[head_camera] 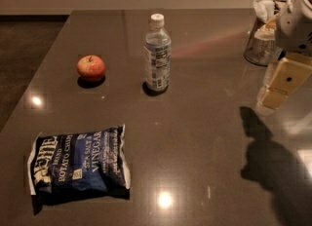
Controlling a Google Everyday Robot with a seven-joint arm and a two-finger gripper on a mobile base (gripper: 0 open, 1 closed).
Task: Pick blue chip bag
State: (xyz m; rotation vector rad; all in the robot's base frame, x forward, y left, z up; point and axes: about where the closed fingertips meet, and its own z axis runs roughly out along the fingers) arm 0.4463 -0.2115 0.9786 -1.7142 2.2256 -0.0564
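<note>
The blue chip bag (pixel 78 167) lies flat on the dark table (pixel 204 137) at the front left, navy with white edges and white lettering. My gripper (pixel 279 86), white arm with beige end pieces, hangs above the table at the far right edge of the view, far from the bag and holding nothing that I can see. Its shadow falls on the table below it.
A red apple (pixel 90 67) sits at the left rear of the table. A clear water bottle (pixel 157 54) with a white cap stands upright in the middle rear. A clear container (pixel 261 45) with white items stands at the back right, beside my arm.
</note>
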